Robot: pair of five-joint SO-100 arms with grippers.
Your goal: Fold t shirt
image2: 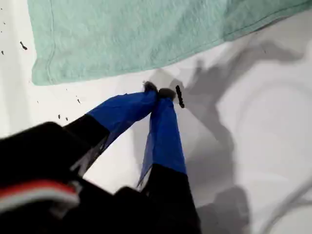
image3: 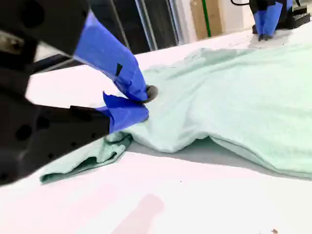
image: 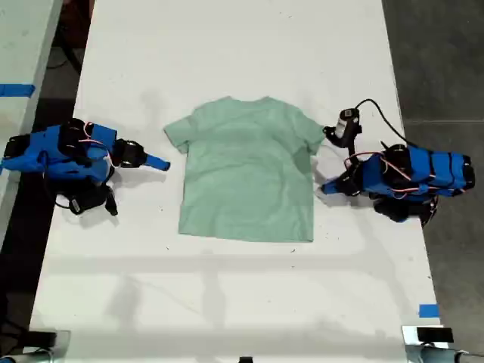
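The pale mint-green t shirt (image: 246, 170) lies flat on the white table (image: 227, 302), neck toward the far edge. My first gripper (image: 325, 186) is on the arm at the exterior view's right. It is shut, with its blue tips (image2: 158, 90) resting on bare table a little off the t shirt's (image2: 126, 39) side edge, between hem corner and sleeve. My second gripper (image: 162, 163) is on the arm at the exterior view's left. It is shut and holds nothing, its tips (image3: 146, 97) close beside the sleeve of the t shirt (image3: 234, 92).
A black cable (image: 378, 113) loops from the first arm over the table. Blue tape (image: 428, 310) marks the table's edge at the exterior view's lower right. Dark floor (image: 446, 60) lies beyond that side, and another pale surface (image: 23, 45) stands at the exterior view's left.
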